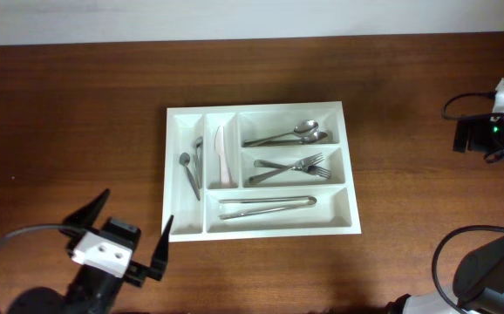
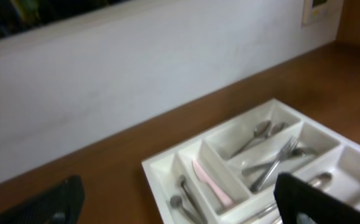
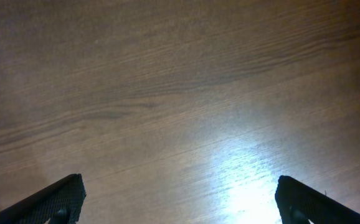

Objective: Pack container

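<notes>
Container [image 1: 337,209], where's it sitting, and what's inside?

Reply: Smack in the middle of the desk [image 1: 78,105], long sides running along the near edge. The leftmost narrow slot has small spoons [image 1: 189,166] and the next one a pale knife [image 1: 223,157]. Wide slots, far to near: bigger spoons [image 1: 287,135], crossed forks [image 1: 291,167], tongs [image 1: 267,206].

Ok, and the pincers?

Reply: Left pincer [image 1: 139,208] is spread wide with nothing in it, by the container's near-left corner. One fingertip lines up with that corner from overhead, but it's up high, not touching. Right pincer [image 3: 179,180] is also wide and empty, over bare wood. The overhead view shows it at the right edge.
</notes>
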